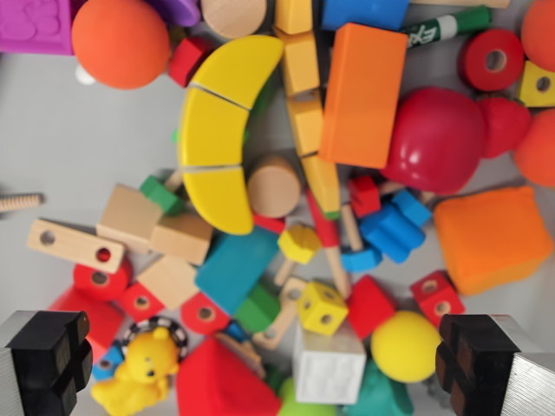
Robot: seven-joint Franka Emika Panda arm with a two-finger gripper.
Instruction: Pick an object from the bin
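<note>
End effector (264,364) open wide, empty, at lower edge above crowded grey bin floor (87,147). Candidate white cube block (328,364) at lower centre, touching yellow ball (405,345) and yellow dice block (322,307). Risk: catching neighbours, slipping grasp.

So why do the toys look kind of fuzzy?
In the wrist view the whole pile is a bit soft and out of focus: the yellow banana and orange block have blurry edges. Light is even, with no strong glare or dark shadows; the black jaws at the bottom corners look sharper.
</note>
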